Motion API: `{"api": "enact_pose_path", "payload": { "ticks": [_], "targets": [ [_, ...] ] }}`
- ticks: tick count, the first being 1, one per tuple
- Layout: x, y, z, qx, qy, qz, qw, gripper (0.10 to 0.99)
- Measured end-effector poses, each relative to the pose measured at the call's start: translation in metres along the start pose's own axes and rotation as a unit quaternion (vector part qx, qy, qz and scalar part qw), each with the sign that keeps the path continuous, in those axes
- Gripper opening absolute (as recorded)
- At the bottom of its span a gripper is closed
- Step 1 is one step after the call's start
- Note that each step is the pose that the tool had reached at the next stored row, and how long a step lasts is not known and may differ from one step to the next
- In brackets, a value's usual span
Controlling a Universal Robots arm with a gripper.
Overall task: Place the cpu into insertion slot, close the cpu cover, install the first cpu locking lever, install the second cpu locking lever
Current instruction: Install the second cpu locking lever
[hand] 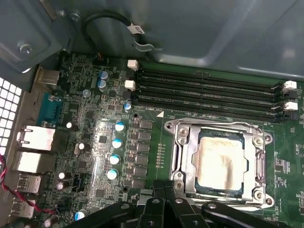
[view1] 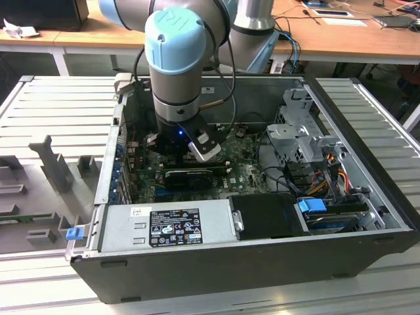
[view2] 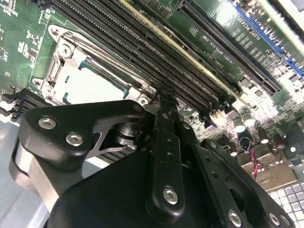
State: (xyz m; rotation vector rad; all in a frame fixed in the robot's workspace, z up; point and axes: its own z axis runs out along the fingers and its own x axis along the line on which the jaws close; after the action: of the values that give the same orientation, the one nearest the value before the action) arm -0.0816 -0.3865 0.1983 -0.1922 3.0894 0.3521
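In both wrist views the cpu (hand: pixel 221 161) (view2: pixel 90 88) lies flat in the insertion slot (hand: pixel 186 156), its dull silver face showing through the square cut-out of the cpu cover (hand: pixel 216 127) (view2: pixel 78 52), which lies down over it. Thin metal levers run along the socket's edges (hand: pixel 264 164). My gripper (hand: pixel 165 189) (view2: pixel 163 99) is shut with its narrow tips pressed together, right beside a corner of the socket frame next to the memory slots (hand: pixel 204 92). I see nothing held between the fingers. In the exterior view the gripper (view1: pixel 190 152) is lowered inside the open computer case (view1: pixel 216 262).
A long black graphics card (view1: pixel 190 176) lies just in front of the gripper. The grey power supply (view1: pixel 167 226) sits along the case's front wall. A drive cage and coloured cables (view1: pixel 315 157) are on the exterior view's right. Blue-topped capacitors (hand: pixel 116 142) stand beside the socket.
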Motion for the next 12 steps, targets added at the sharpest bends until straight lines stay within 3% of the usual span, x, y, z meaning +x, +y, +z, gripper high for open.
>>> {"api": "enact_pose_path", "payload": {
  "ticks": [5, 9, 12],
  "targets": [
    [-0.0009, 0.0055, -0.0237, -0.0002, 0.0000, 0.000, 1.0000, 0.106],
    [-0.0014, 0.0081, -0.0355, -0.0003, 0.0001, 0.000, 1.0000, 0.106],
    [-0.0015, 0.0090, -0.0392, -0.0002, 0.0001, 0.000, 1.0000, 0.106]
  ]
}}
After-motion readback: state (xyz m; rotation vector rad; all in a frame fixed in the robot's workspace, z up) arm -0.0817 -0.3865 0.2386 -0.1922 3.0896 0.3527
